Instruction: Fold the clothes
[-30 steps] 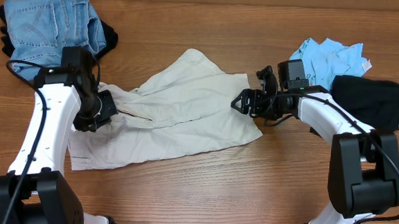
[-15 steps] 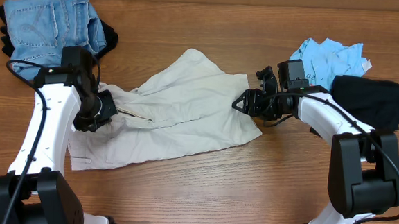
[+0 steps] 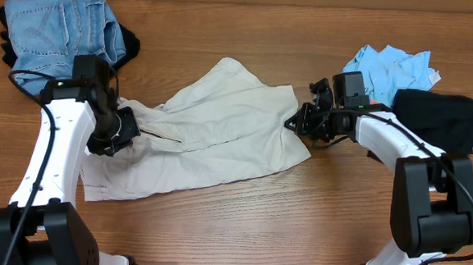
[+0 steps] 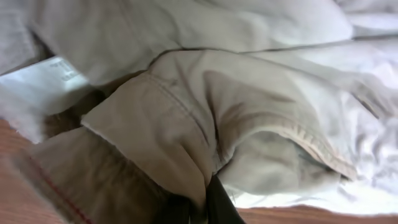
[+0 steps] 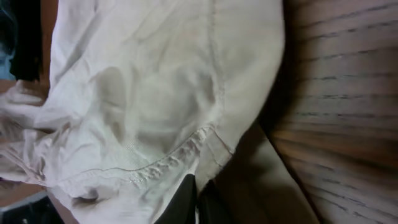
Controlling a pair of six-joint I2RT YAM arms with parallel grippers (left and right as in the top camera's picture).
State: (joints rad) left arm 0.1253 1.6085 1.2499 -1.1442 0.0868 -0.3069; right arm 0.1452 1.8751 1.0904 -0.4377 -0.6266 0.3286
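Cream-beige trousers (image 3: 212, 131) lie crumpled across the middle of the wooden table. My left gripper (image 3: 124, 131) is shut on a fold at their left side; in the left wrist view the thick seamed cloth (image 4: 186, 124) bunches over the dark fingertips (image 4: 217, 208). At the garment's right edge my right gripper (image 3: 295, 122) is shut on the hem, and the right wrist view shows the stitched hem (image 5: 180, 155) pinched between the fingers (image 5: 186, 202). Other clothes lie apart: blue denim (image 3: 54, 27), a light-blue tee (image 3: 393, 68) and a black piece (image 3: 439, 116).
Black cloth (image 3: 129, 42) pokes out beside the denim at the back left. The tee and black piece crowd the back right, close behind my right arm. Bare wood (image 3: 239, 223) runs along the front of the table.
My right gripper has closed from wide open onto the trousers' right hem. The left arm and its grip have not moved.
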